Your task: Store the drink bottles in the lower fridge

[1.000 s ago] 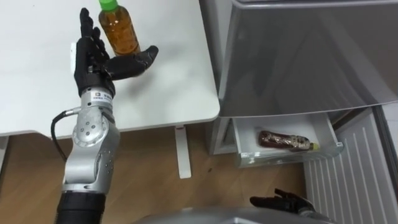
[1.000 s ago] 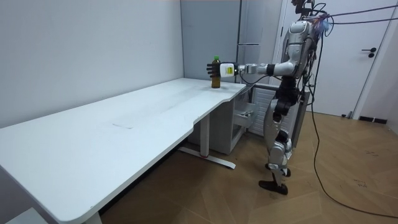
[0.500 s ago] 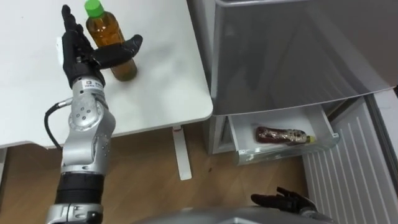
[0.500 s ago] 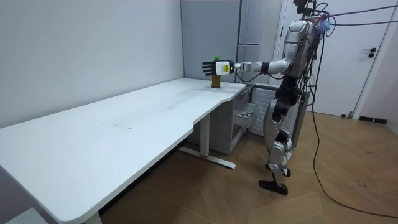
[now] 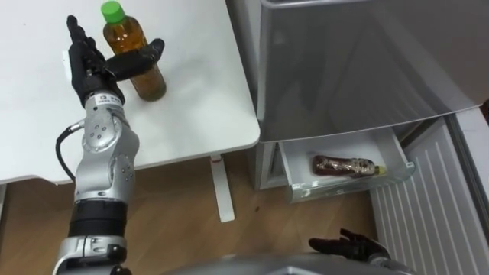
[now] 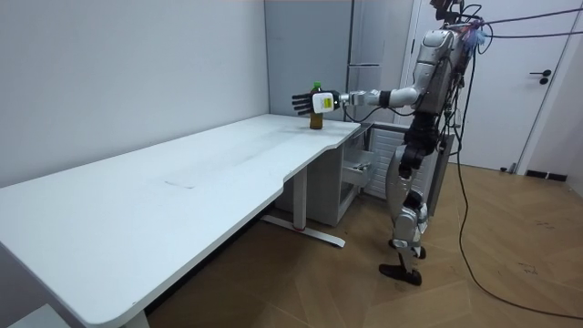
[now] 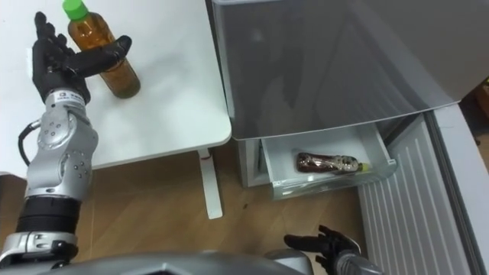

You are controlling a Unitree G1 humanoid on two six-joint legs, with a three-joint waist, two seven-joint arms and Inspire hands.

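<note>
The left hand (image 5: 93, 67) is settling around the tea bottle (image 5: 128, 32). In the last second its thumb has come across the bottle's front, while the fingers are staying straight behind it, not yet clamping. The bottle is standing on the worktop (image 5: 191, 92). A second bottle (image 5: 344, 165) is already lying in the open fridge drawer (image 5: 351, 186). The right hand (image 5: 348, 246) is hanging low, relaxed.
</note>
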